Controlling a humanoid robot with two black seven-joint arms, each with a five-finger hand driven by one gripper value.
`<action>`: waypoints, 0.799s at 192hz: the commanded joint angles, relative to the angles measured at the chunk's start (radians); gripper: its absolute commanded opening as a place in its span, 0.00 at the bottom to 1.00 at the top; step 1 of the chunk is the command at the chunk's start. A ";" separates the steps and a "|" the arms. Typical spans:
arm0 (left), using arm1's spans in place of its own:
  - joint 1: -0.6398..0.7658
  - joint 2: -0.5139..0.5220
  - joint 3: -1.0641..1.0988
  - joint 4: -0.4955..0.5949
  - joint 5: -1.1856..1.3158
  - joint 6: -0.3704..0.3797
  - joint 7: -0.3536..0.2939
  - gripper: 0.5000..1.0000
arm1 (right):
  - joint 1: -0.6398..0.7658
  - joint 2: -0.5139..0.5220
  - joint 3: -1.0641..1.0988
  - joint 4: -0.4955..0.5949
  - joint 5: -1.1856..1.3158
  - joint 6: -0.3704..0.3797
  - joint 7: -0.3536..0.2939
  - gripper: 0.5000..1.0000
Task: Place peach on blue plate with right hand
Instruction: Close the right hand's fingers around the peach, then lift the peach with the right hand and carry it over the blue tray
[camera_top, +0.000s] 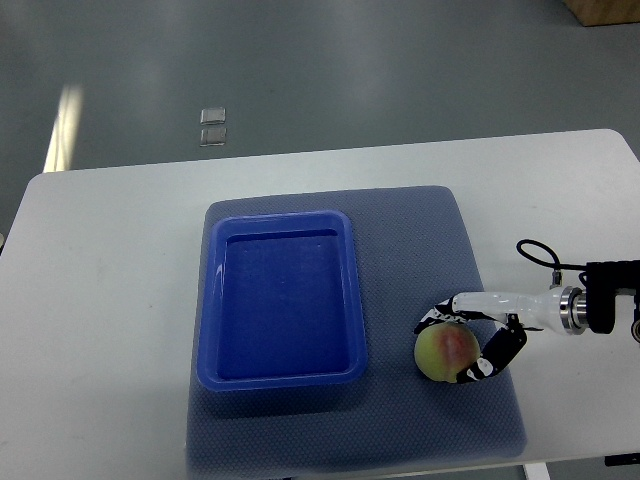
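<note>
A yellow-green peach (445, 352) with a red blush sits on the grey-blue mat to the right of the blue plate (282, 296), a shallow rectangular tray that holds nothing. My right hand (462, 345) comes in from the right edge. Its white fingers (478, 303) curl around the far and right sides of the peach, touching it. The peach rests on the mat. The left arm does not show.
The grey-blue mat (420, 240) covers the middle of the white table (110, 260). The table's near edge runs just below the mat. A black cable (540, 255) loops above my right wrist. Grey floor lies beyond the far edge.
</note>
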 joint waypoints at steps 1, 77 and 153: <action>0.000 0.000 0.000 0.000 0.000 0.000 0.000 1.00 | -0.002 0.000 -0.001 -0.002 -0.009 -0.009 0.000 0.14; 0.000 0.000 0.001 0.000 0.000 0.000 0.000 1.00 | 0.426 -0.189 0.182 -0.009 0.297 0.289 0.000 0.00; 0.000 0.000 0.003 -0.006 0.001 0.000 0.000 1.00 | 0.615 -0.203 0.148 -0.048 0.371 0.353 -0.013 0.00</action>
